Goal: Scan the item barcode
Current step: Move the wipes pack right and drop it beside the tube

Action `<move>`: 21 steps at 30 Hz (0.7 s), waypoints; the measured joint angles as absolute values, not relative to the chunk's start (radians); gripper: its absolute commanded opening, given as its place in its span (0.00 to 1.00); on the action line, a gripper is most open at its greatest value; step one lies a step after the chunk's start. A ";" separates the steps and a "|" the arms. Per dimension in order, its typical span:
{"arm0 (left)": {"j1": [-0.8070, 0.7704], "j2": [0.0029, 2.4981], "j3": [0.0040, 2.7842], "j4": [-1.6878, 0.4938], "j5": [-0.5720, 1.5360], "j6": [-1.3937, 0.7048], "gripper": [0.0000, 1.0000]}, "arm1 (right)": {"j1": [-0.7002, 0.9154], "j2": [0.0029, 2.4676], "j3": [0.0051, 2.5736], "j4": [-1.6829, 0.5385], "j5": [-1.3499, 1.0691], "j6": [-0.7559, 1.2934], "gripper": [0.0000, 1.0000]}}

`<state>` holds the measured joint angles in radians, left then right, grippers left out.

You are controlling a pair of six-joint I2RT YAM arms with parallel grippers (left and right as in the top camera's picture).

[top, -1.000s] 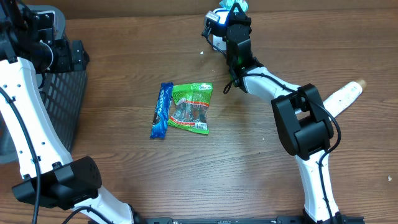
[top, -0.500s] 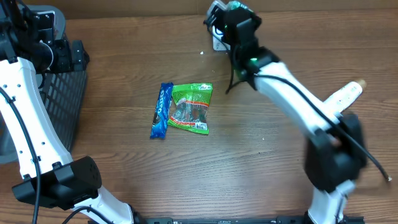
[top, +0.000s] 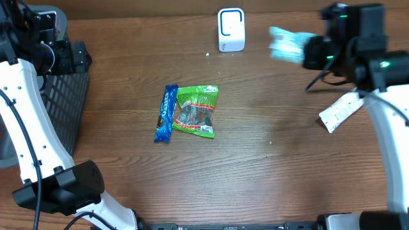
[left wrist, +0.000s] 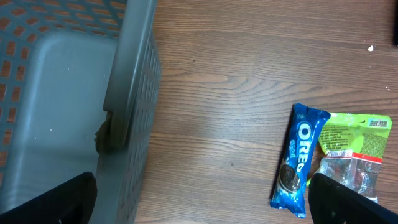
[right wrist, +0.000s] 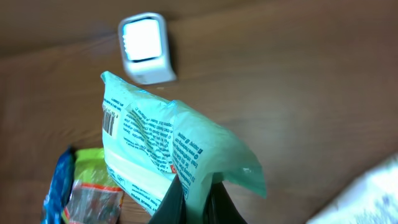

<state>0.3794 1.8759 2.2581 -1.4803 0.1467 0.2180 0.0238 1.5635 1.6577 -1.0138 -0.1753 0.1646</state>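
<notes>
The pale packet [right wrist: 163, 146] is blurred in the overhead view and cut off at the bottom of the right wrist view; only its barcode [right wrist: 109, 118] reads clearly. It is pinched between the closed right fingers [right wrist: 173, 202], in the air to the right of the one scanner [top: 231, 29]. The left fingers [left wrist: 56, 199], only their tips in view, are spread wide beside the one basket [left wrist: 130, 93]. On the desk [top: 255, 166] lie one Oreo pack [top: 166, 113] and one green packet [top: 197, 110], touching, and one white pack [top: 344, 110] partly hidden by the right arm
</notes>
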 measured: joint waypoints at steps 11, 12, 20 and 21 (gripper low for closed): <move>0.379 1.876 2.258 -1.480 0.147 0.218 1.00 | -0.291 1.711 1.368 -0.777 -0.232 0.289 0.04; 0.379 1.876 2.258 -1.480 0.147 0.218 1.00 | -0.302 1.736 1.347 -0.739 -0.233 0.294 0.04; 0.379 1.876 2.259 -1.480 0.147 0.218 1.00 | -0.307 1.870 1.312 -0.580 -0.208 0.311 0.41; 0.379 1.876 2.258 -1.481 0.147 0.218 1.00 | -0.307 1.871 1.312 -0.579 -0.205 0.312 0.43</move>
<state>0.3794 1.8759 2.2581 -1.4807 0.1467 0.2180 -0.3069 1.8713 1.3121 -0.5785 -0.2054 0.3119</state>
